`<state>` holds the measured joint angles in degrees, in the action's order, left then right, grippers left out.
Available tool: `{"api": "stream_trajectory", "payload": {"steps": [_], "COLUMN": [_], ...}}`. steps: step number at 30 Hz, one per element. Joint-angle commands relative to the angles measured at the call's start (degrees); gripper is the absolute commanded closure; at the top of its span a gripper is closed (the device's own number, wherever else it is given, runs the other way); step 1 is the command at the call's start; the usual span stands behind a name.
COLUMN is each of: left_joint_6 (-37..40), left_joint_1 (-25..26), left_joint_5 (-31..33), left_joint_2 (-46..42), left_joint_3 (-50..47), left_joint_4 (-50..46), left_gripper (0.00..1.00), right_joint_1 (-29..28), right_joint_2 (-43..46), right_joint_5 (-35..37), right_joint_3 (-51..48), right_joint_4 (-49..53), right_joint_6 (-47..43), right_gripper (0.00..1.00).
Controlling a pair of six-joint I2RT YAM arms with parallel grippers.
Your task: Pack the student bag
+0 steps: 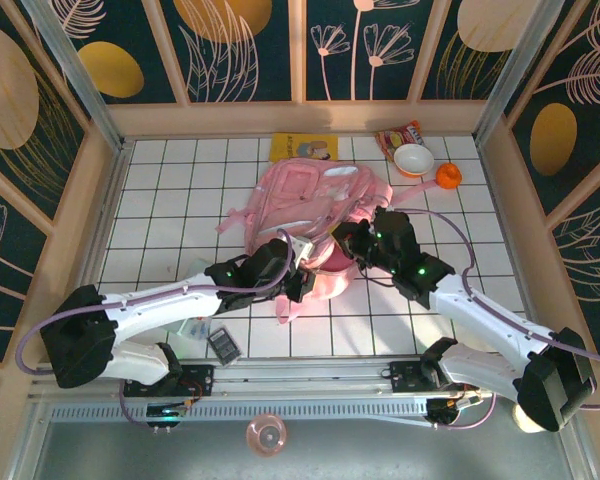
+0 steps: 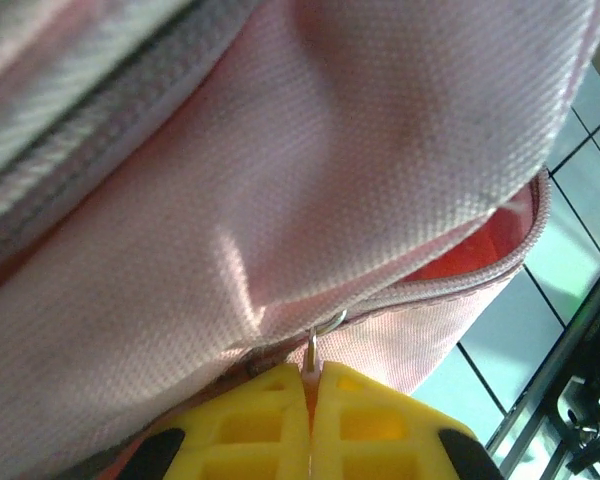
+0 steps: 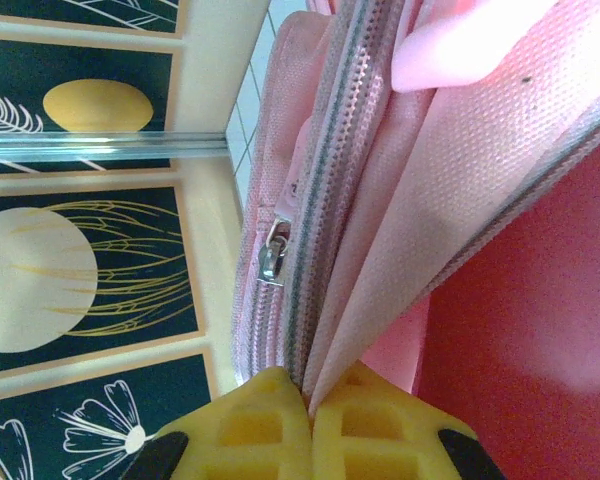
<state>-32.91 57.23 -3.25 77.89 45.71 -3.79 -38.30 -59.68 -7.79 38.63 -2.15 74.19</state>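
The student bag (image 1: 315, 195), a big soft pink backpack, lies in the middle of the tiled table. My left gripper (image 1: 302, 264) is at the bag's near edge. In the left wrist view its yellow fingers (image 2: 270, 420) are shut on a small metal zip pull (image 2: 312, 350), with pink fabric (image 2: 330, 150) above and red lining (image 2: 470, 255) showing in the opening. My right gripper (image 1: 342, 238) meets the bag from the right. It is shut (image 3: 308, 388) on a fold of the bag's pink rim (image 3: 400, 250) beside a zip track and a silver slider (image 3: 274, 250). The red inside (image 3: 540, 330) is exposed.
At the back wall lie a yellow book (image 1: 302, 146), a snack packet (image 1: 398, 133), a white bowl (image 1: 414, 159) and an orange ball (image 1: 448, 177). A dark calculator (image 1: 224, 346) lies near the left arm's base. Wooden walls enclose the table on three sides.
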Motion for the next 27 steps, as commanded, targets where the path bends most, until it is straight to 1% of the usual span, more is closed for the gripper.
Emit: {"api": "stream_trajectory", "payload": {"steps": [1, 7, 9, 10, 14, 18, 20, 21, 22, 23, 24, 26, 27], "left_joint_6": [-1.50, -2.51, -2.60, -2.53, -2.73, -1.21, 0.60, 1.22, 1.39, 1.44, 1.11, 0.91, 0.90], "left_joint_1": [-0.02, -0.27, -0.67, -1.03, -2.75, -5.27, -5.64, -5.61, -5.57, -5.51, -5.56, -5.55, -5.55], "left_joint_5": [3.23, 4.38, 4.15, 3.80, 3.14, 0.89, -2.23, -4.47, -6.63, -9.18, -11.08, -13.97, -15.26], "left_joint_2": [-1.72, -4.87, -6.01, -6.78, -10.52, -13.88, -14.73, -14.73, -14.55, -14.02, -13.16, -11.23, -10.08], "left_joint_3": [-1.53, -4.50, -5.34, -5.90, -8.41, -10.46, -10.89, -10.87, -10.80, -10.67, -10.35, -8.96, -7.86], "left_joint_4": [-2.54, -2.77, -3.06, -2.98, -3.28, -2.25, 0.72, 2.84, 4.92, 7.69, 10.02, 13.76, 15.04], "left_gripper": [1.00, 1.00, 1.00, 1.00, 1.00, 1.00, 1.00, 1.00, 1.00, 1.00, 1.00, 1.00, 1.00], "right_joint_1": [1.52, 6.19, 6.60, 8.96, 14.45, 19.59, 20.65, 20.62, 20.28, 19.44, 17.98, 14.11, 11.90], "right_joint_2": [2.26, 3.56, 3.91, 4.13, 4.49, 4.32, 4.52, 4.59, 4.80, 5.14, 5.77, 6.95, 7.35], "right_joint_5": [-0.91, -6.56, -8.44, -9.40, -13.86, -18.21, -19.39, -19.49, -19.45, -19.33, -18.51, -14.83, -12.47], "right_joint_3": [3.99, 4.82, 5.21, 5.39, 6.47, 7.54, 7.68, 7.60, 7.19, 6.11, 4.59, 1.71, 0.55], "right_joint_4": [-2.55, 1.58, 3.14, 4.06, 7.64, 10.48, 10.68, 10.45, 9.84, 8.06, 5.65, 2.24, 1.40], "right_joint_6": [-2.01, -5.08, -6.38, -7.12, -11.08, -14.14, -14.21, -13.60, -12.57, -10.82, -8.70, -4.85, -3.34], "right_gripper": [1.00, 1.00, 1.00, 1.00, 1.00, 1.00, 1.00, 0.96, 0.85, 0.70, 0.57, 0.45, 0.43]}}
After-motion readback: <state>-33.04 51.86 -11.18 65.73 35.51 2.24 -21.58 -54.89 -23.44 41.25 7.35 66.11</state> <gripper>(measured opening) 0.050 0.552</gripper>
